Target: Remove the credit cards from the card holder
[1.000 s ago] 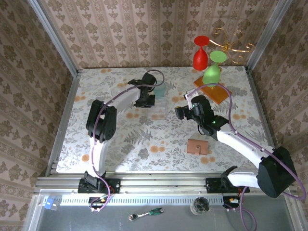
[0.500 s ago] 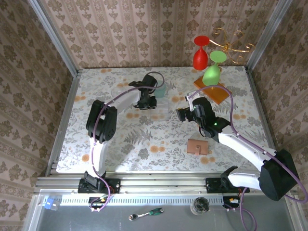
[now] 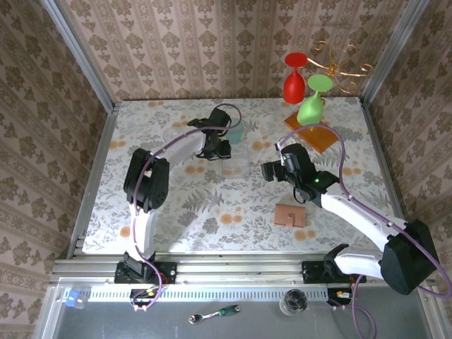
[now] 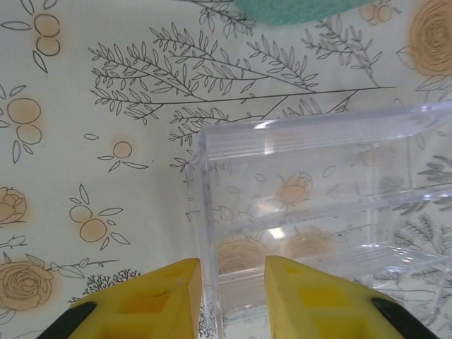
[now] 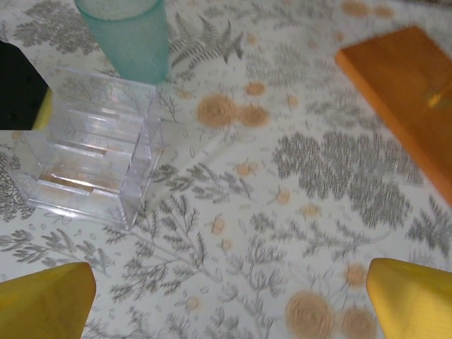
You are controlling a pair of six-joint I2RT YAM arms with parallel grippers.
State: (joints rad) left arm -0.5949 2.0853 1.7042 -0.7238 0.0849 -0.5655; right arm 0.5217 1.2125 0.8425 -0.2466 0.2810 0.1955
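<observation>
Patterned wallpaper covered all three sides of the enclosure: the back wall (image 3: 212, 49), the left wall (image 3: 35, 141) and the right wall (image 3: 424, 127) carried beige-brown damask motifs set in vertical stripes. Bare aluminium posts (image 3: 78, 53) ran up the two rear corners. The table (image 3: 212, 219) wore a pale cloth printed with grey ferns and orange blossoms – in the wrist views the same print showed as fine line-drawn branches and round peach flowers. A slotted metal rail (image 3: 233, 268) edged the near side, with a grey ledge (image 3: 176, 321) below it. The light was bright and even, casting only soft shadows on the cloth.
</observation>
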